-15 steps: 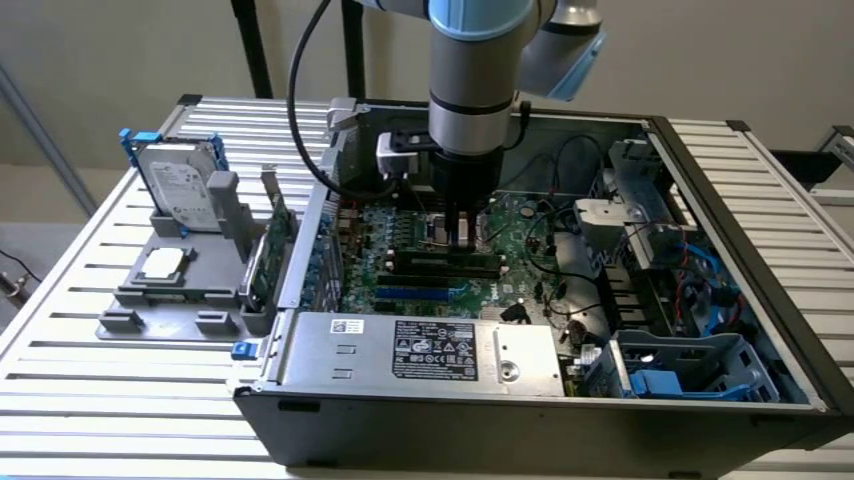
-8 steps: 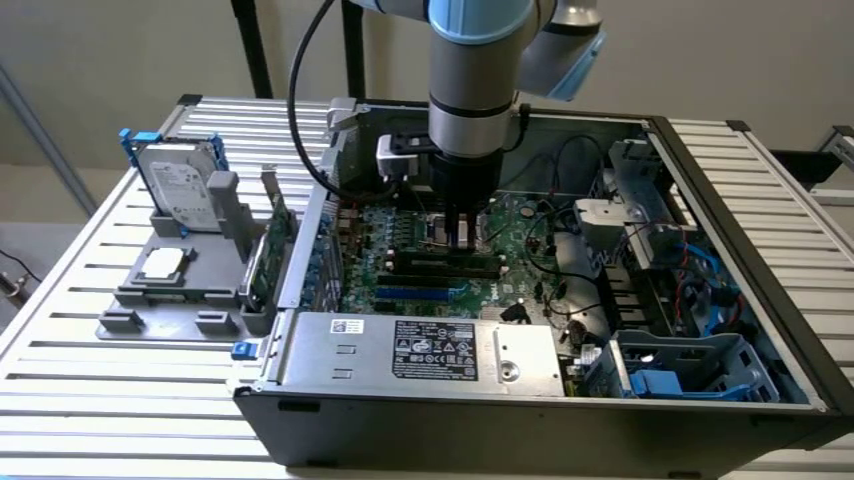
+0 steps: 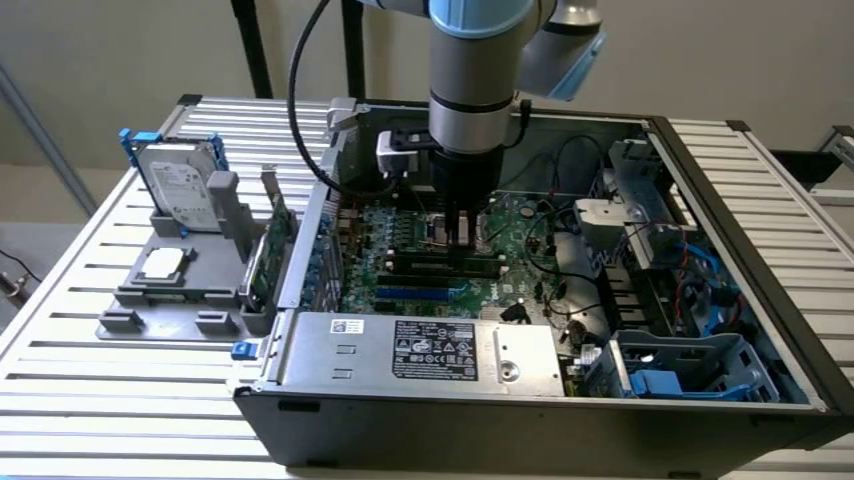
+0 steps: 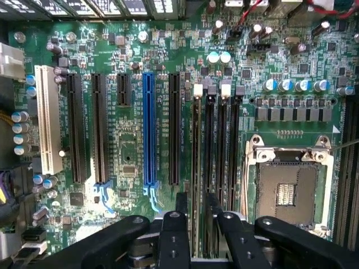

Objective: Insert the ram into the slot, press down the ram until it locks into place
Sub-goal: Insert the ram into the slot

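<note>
The ram (image 4: 196,168) is a thin green stick seen edge-on, standing in the outermost black memory slot (image 4: 197,92), the one nearest the expansion slots. Three like sockets (image 4: 221,157) run parallel beside it. My gripper (image 4: 197,202) hangs over the middle of the ram. Its two black fingers (image 4: 182,204) stand a little apart on either side of the ram's edge, with a narrow gap on each side. In the exterior view the gripper (image 3: 461,240) reaches straight down into the open case, just above the ram (image 3: 434,263) on the motherboard (image 3: 400,225).
A blue slot (image 4: 148,129) and black expansion slots lie beside the memory sockets, and the silver CPU socket (image 4: 286,190) on the other side. The power supply (image 3: 414,350), loose cables (image 3: 574,230) and drive cage (image 3: 681,370) crowd the case. A hard drive (image 3: 180,190) stands outside on a grey holder.
</note>
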Controlling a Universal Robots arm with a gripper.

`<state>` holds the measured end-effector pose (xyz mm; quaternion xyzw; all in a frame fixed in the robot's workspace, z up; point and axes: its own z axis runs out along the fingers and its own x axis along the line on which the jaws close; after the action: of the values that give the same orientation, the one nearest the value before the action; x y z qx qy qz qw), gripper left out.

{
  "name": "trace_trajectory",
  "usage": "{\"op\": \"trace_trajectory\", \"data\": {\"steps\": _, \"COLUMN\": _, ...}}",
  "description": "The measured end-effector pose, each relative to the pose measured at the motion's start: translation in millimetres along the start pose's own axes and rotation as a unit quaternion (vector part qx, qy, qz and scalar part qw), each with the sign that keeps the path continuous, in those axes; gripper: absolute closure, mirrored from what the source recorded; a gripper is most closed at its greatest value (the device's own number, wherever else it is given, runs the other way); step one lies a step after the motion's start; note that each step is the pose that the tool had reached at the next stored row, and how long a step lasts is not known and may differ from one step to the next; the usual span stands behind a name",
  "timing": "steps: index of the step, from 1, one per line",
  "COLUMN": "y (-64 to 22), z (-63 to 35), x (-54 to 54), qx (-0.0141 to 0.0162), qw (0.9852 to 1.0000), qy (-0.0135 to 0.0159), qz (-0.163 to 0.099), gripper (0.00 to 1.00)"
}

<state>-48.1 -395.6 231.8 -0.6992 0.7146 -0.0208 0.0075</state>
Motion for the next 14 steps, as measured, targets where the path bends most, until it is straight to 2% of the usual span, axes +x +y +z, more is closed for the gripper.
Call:
{"op": "trace_trajectory", "data": {"steps": 3, "y": -0.5, "z": -10.5, "x": 0.2, "qx": -0.0015, "qw": 1.0000, "qy": 0.0001, "qz": 0.000, "gripper": 0.73}}
{"op": "trace_trajectory", "data": {"steps": 5, "y": -0.6, "z": -14.0, "x": 0.3, "qx": -0.0038, "qw": 1.0000, "qy": 0.0001, "qz": 0.000, "gripper": 0.73}}
{"op": "trace_trajectory", "data": {"steps": 7, "y": -0.6, "z": -14.7, "x": 0.3, "qx": -0.0098, "qw": 1.0000, "qy": 0.0000, "qz": 0.000, "gripper": 0.73}}
{"op": "trace_trajectory", "data": {"steps": 10, "y": -0.7, "z": -15.0, "x": 0.3, "qx": -0.0230, "qw": 0.9997, "qy": -0.0001, "qz": -0.002, "gripper": 0.73}}
{"op": "trace_trajectory", "data": {"steps": 12, "y": -1.2, "z": -15.1, "x": 0.3, "qx": -0.0256, "qw": 0.9997, "qy": -0.0011, "qz": -0.002, "gripper": 0.75}}
{"op": "trace_trajectory", "data": {"steps": 13, "y": -1.2, "z": -15.1, "x": 0.3, "qx": -0.0258, "qw": 0.9997, "qy": -0.0014, "qz": -0.002, "gripper": 0.81}}
{"op": "trace_trajectory", "data": {"steps": 14, "y": -1.2, "z": -15.0, "x": 0.2, "qx": -0.0258, "qw": 0.9997, "qy": -0.0018, "qz": -0.002, "gripper": 0.81}}
